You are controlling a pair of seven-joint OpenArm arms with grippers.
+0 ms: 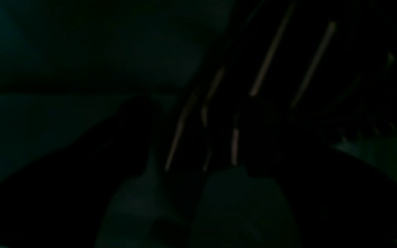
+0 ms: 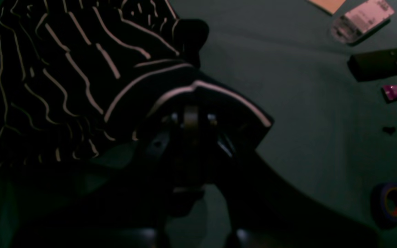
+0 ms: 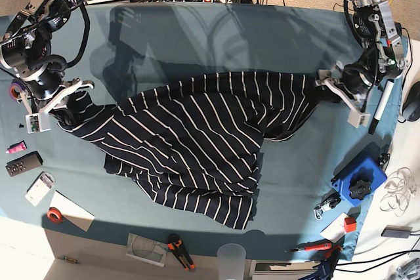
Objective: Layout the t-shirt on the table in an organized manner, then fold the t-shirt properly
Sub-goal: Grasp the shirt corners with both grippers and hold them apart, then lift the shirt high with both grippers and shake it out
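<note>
Layout step in hand, judging by cloth. Dark navy-black striped t-shirt lies rumpled mid wide teal-blue cloth-covered table, stretched between arms, lower hem bunched toward table's near edge. Right gripper, at shirt's end nearest black remote, clamped on sleeve fold, cloth draped over jaws in right wrist view. Left gripper, at shirt's opposite end, jaws partly open, holding nothing; striped cloth just ahead. Next: probably re-grip that end, tension shirt flat.

Along the edges: remote, pink tube, red tape roll, blue box, clear cup, orange-handled pliers.
</note>
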